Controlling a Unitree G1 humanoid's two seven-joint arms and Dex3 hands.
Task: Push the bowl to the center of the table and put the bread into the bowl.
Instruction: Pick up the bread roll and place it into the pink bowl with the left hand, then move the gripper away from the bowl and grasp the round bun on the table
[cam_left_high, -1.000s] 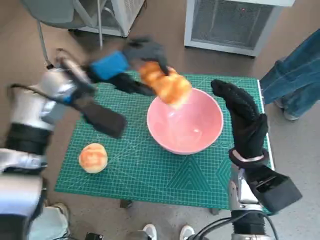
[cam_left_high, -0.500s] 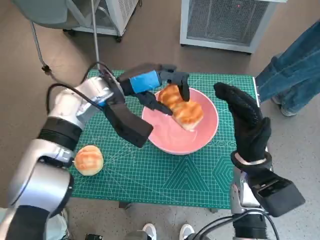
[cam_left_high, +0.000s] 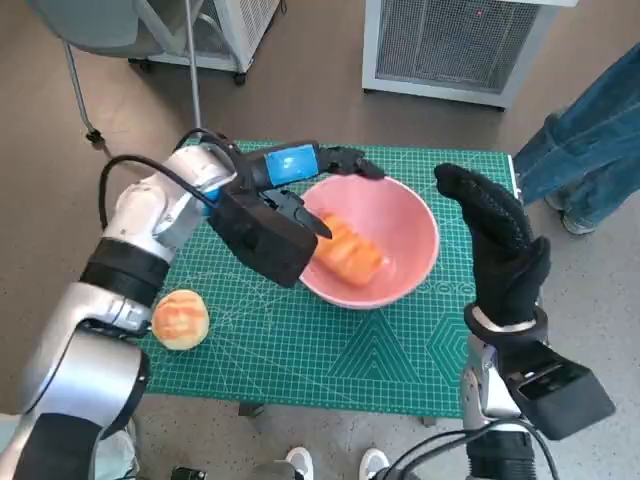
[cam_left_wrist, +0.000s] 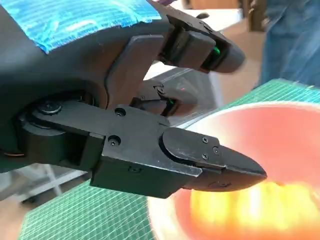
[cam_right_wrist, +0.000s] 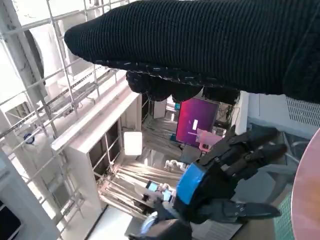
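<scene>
The pink bowl (cam_left_high: 385, 245) sits on the green mat (cam_left_high: 300, 350) that covers the table, and the bread (cam_left_high: 347, 252) lies inside it, toward the side nearest the left arm. The left hand (cam_left_high: 300, 175) hovers over that side of the bowl's rim, blue-taped back up, its fingers (cam_left_wrist: 210, 162) spread apart and holding nothing — the bread lies free beneath them. The right hand (cam_left_high: 500, 245) stands upright just outside the bowl's opposite side, fingers straight and empty, not touching the rim. A second round bun (cam_left_high: 180, 318) rests on the mat well away from the bowl, beside the left forearm.
</scene>
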